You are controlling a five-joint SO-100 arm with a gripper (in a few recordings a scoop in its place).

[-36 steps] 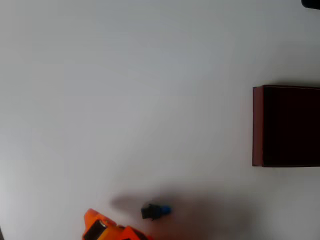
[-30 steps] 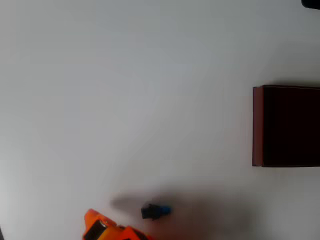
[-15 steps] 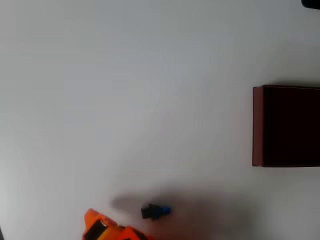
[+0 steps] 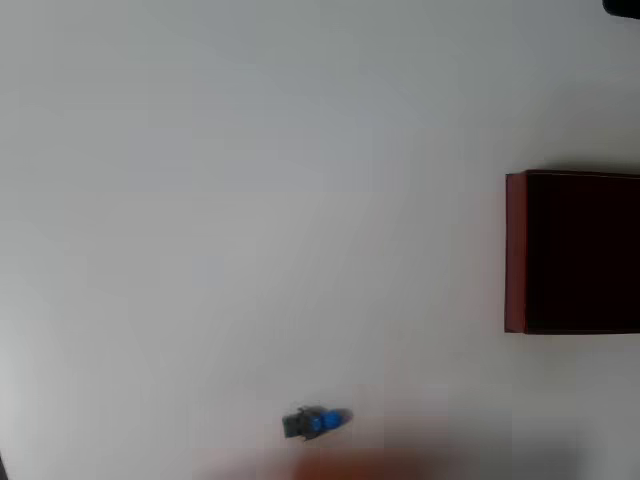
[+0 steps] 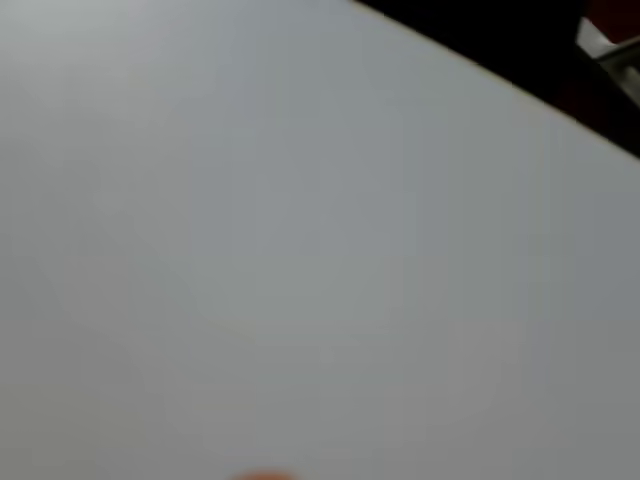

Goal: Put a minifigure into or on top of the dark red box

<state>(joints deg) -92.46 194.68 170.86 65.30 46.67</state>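
Overhead view: tiny toy minifigure (image 4: 316, 422), part black and part bright blue, lying on its side low on the plain white surface (image 4: 250, 200), black end to the left, blue end to the right. Located near the bottom edge, slightly left of centre, nothing touching it. Faint blurred orange-pink smear just below the minifigure along the bottom edge; too soft to identify. Large rectangular dark red box (image 4: 515, 252) with maroon walls and a near-black inside at the far right, about mid-height, cut off by the right edge; left wall visible as a narrow red strip. Box open at the top, interior too dark to resolve. Minifigure and box well apart, minifigure down and to the left of the box, outside it. Small dark shape at the top right corner, unidentifiable. Wrist view: out of focus, mostly pale grey-white surface (image 5: 250, 250), dark region across the top right corner with a small red and light patch at the far right edge. Blurred orange trace at the bottom edge. State of the pincer: cannot tell, fingers not resolved.
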